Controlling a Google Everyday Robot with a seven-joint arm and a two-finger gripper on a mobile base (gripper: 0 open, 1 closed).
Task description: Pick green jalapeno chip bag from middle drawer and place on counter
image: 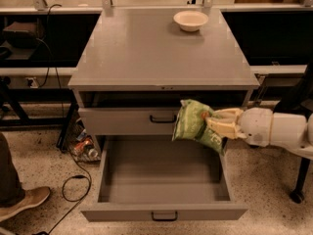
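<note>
While the middle drawer [156, 174] stands pulled out, the claw [213, 127] reaches in from the right and pinches the green jalapeno chip bag [191, 125] by its right edge. It holds the bag in the air above the drawer's right rear corner, in front of the shut drawer front [122, 122] above. The bag hangs just below the front edge of the counter [156, 53]. A white bowl [190, 20] sits near the counter's far edge, well apart from the bag.
</note>
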